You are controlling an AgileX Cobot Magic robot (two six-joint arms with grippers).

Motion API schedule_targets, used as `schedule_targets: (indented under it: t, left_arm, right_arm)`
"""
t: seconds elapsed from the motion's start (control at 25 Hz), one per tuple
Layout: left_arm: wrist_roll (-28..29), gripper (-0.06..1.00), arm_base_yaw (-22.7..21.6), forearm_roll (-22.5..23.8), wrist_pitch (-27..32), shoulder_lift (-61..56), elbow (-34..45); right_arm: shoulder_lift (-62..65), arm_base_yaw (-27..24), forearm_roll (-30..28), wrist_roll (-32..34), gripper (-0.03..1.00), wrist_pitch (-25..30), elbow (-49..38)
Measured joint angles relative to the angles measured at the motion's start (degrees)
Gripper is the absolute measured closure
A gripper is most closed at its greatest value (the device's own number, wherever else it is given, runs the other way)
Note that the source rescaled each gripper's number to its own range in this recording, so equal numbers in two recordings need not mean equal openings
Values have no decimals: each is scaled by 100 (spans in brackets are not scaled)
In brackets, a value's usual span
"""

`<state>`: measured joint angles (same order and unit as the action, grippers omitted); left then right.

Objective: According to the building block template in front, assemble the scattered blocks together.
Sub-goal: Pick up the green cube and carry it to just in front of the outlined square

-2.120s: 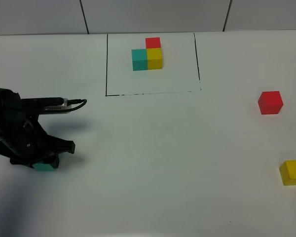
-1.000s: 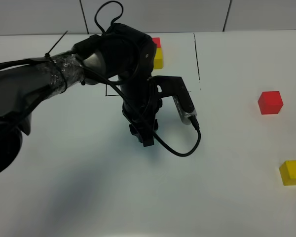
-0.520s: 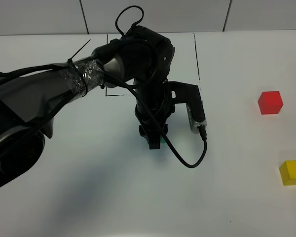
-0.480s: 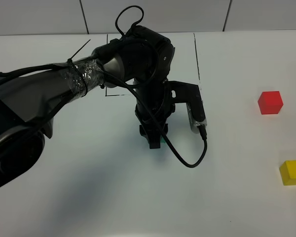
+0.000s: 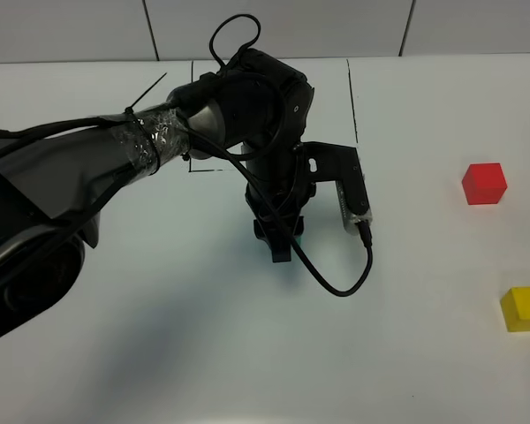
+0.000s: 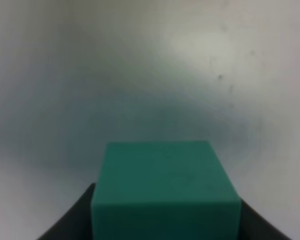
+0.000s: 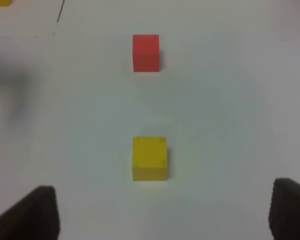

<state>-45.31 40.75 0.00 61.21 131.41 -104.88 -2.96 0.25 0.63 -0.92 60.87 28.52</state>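
Surface [image 5: 159,371] in plain white is crossed from the near left by the left arm [image 5: 97,168], which is stretched toward the middle. The building block template [image 5: 352,102] is marked at the far middle by its drawn black outline, but its cubes are hidden behind that arm. The left hand [image 5: 281,249] is pointed down just near of the outline and is pinched on the teal block [image 6: 165,197], which is held low over the surface; whether it touches cannot be told. The red block [image 5: 484,184] and the yellow block [image 5: 524,308] are found on the right side, well apart from each other and from the teal one. The right hand [image 7: 165,212], out of the high view, is held spread, with the yellow block straight ahead of it and the red block beyond. Both are judged nearer the right arm, so the next pick is best made from that side.
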Motion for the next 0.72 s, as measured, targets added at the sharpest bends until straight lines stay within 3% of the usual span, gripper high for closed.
schedule_targets:
  t: [0.72]
  left_arm:
    - [5,94,57,0,-187,353,-5]
  right_arm:
    - [0,0,0,0,24,0,0]
